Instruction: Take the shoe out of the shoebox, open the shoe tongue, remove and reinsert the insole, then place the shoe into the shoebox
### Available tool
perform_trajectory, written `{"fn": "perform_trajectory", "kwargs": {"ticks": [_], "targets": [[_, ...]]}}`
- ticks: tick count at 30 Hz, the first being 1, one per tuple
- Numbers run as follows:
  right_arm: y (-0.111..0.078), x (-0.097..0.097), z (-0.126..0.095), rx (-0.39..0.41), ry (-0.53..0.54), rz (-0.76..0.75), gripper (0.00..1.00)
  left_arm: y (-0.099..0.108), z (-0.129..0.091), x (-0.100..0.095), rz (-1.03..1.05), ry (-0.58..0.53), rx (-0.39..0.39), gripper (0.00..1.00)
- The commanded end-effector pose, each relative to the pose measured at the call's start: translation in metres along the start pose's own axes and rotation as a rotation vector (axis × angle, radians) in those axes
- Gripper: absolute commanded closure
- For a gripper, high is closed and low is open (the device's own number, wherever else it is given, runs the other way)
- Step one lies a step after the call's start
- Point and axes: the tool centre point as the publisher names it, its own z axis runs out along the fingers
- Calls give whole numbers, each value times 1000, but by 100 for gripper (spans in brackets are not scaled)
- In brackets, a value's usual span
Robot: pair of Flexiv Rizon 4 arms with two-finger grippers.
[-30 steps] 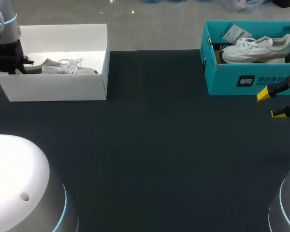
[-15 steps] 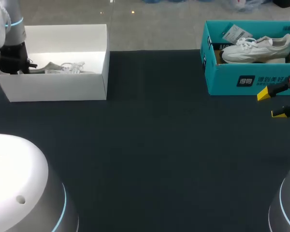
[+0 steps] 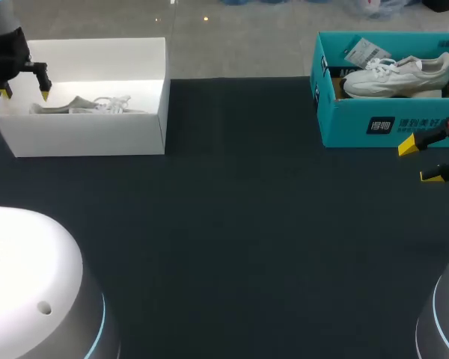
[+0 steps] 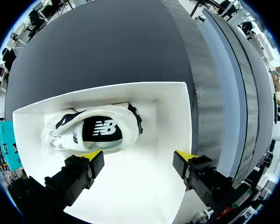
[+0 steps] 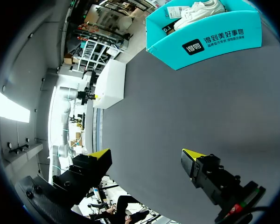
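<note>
A grey-and-white sneaker point(image 3: 90, 105) lies on its side inside the white shoebox point(image 3: 90, 138) at the far left. My left gripper point(image 3: 25, 93) hangs open just above the box's left end, holding nothing. In the left wrist view the sneaker point(image 4: 91, 130) lies ahead of the open gripper point(image 4: 140, 158), near one fingertip, on the floor of the white box point(image 4: 170, 112). My right gripper point(image 3: 420, 160) stands open over the table in front of the teal shoebox point(image 3: 367, 123). In the right wrist view that gripper point(image 5: 147, 156) is empty over bare mat.
The teal shoebox point(image 5: 210, 39) at the far right holds a white shoe point(image 3: 396, 75) and a paper tag. The white box point(image 5: 109, 84) also shows far across the dark mat in the right wrist view. Dark mat lies between the two boxes.
My left gripper has opened, let go of the sneaker and risen out of the white box. The sneaker has settled lower in the box. The right arm has not moved.
</note>
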Motion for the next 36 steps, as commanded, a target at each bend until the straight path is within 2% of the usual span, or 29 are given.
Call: {"fn": "perform_trajectory", "kwargs": {"ticks": [1, 4, 8, 10, 11, 12, 13, 14, 17, 18, 23, 24, 27, 30, 32, 36], "targets": [[-1, 0, 0, -2, -3, 1, 0, -10, -50, -2, -72, -4, -40, 0], [-1, 0, 0, -2, -3, 1, 0, -13, -70, 0, -216, 6, -95, 0], [-1, 0, 0, -2, -3, 1, 0, -16, -85, 2, -338, 21, -154, 0], [-1, 0, 0, -2, -3, 1, 0, -16, -92, 3, -393, -82, -121, 0], [-1, 0, 0, -2, -3, 1, 0, -17, -95, 4, -411, -164, -76, 0], [-1, 0, 0, -2, -3, 1, 0, -19, -98, 6, -415, -278, -20, 0], [0, -4, 5, 15, -48, -15, 0, -22, -100, 10, -420, -439, 60, 0], [4, -9, 6, 11, -71, -20, 0, -22, -100, 10, -420, -439, 60, 0], [36, -20, -2, -31, -192, -113, 0, -22, -100, 10, -420, -439, 60, 0], [51, -22, -6, -35, -225, -157, 0, -22, -100, 10, -420, -439, 60, 0], [130, -26, -32, -155, -454, -317, 0, -22, -100, 10, -420, -439, 60, 0], [144, -28, -35, -160, -504, -323, 0, -22, -100, 10, -420, -439, 60, 0], [181, -32, -48, -208, -544, -283, 0, -22, -100, 10, -420, -439, 60, 0], [203, -33, -54, -229, -580, -272, 0, -22, -100, 10, -420, -439, 60, 0], [212, -33, -54, -221, -532, -233, 0, -22, -100, 10, -420, -439, 60, 0], [215, -31, -54, -245, -526, -222, 0, -22, -100, 10, -420, -439, 60, 0]]}}
